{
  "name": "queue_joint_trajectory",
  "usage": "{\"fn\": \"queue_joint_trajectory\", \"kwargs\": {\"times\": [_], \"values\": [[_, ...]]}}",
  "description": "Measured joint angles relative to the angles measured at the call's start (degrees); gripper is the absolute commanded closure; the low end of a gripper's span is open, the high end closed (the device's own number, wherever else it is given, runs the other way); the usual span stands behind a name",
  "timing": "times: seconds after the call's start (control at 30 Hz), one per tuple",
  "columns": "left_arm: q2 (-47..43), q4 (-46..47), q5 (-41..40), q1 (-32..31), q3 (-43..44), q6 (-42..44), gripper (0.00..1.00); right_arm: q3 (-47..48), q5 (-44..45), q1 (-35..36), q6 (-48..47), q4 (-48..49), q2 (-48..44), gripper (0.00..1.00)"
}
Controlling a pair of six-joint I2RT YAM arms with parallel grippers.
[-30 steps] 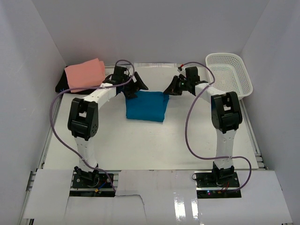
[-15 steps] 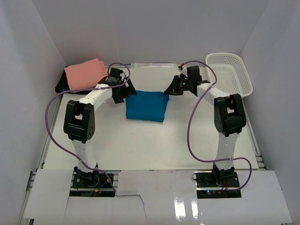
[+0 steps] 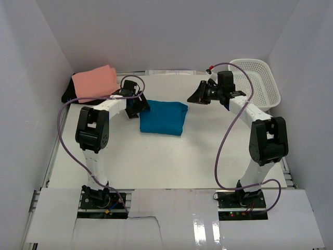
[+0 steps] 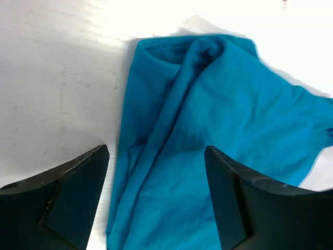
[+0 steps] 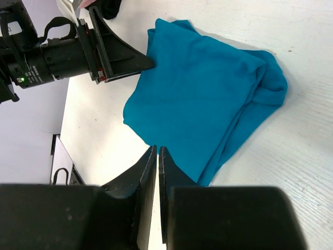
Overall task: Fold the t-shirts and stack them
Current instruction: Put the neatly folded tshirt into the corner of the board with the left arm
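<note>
A blue t-shirt lies folded in a rough rectangle at the middle back of the table. A pink folded t-shirt sits at the back left. My left gripper is open at the blue shirt's far left corner; in the left wrist view its jaws straddle the wrinkled edge of the blue cloth without closing on it. My right gripper is shut and empty, off the shirt's far right corner. In the right wrist view its tips hover above the table just off the blue shirt.
A white plastic basket stands at the back right. A black object lies under the pink shirt. White walls close in the table on three sides. The left gripper shows in the right wrist view.
My left gripper slid left from the shirt's top edge to its left corner. My right arm swung right and drew back from the shirt's right corner.
</note>
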Motion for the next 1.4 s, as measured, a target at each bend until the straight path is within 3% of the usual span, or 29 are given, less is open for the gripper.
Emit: {"fn": "queue_joint_trajectory", "kwargs": {"times": [0.23,0.33,0.43,0.47,0.73,0.93,1.27,1.4], "values": [[2.21,3.1,5.16,0.48,1.33,0.24,0.23,-2.03,-0.07,-1.14,-0.35,-0.13,-0.5,0.88],[2.84,4.26,6.84,0.46,1.49,0.28,0.34,-2.8,-0.11,-1.49,-0.44,-0.11,-0.57,0.88],[3.58,4.44,7.8,0.52,1.49,0.57,0.72,-3.45,-0.33,-1.79,-0.5,-0.13,-0.76,0.87],[4.11,4.46,8.48,0.59,1.55,0.42,1.0,-3.76,-0.46,-1.9,-0.52,-0.09,-0.9,0.87],[6.58,1.18,10.8,0.85,5.31,0.87,1.0,-5.25,-1.18,-2.64,-0.74,-0.11,-2.71,0.87],[13.7,-4.85,12.57,2.75,18.36,3.41,1.0,-7.06,-1.55,-2.78,-0.81,-0.17,-5.44,0.87],[21.18,-7.58,21.75,13.94,38.93,5.53,1.0,-12.22,-1.7,-2.97,-1.42,-0.5,-10.71,0.87],[22.08,-6.38,28.09,18.6,42.77,3.76,1.0,-13.2,-1.7,-2.99,-1.62,-0.63,-12.46,0.87]]}}
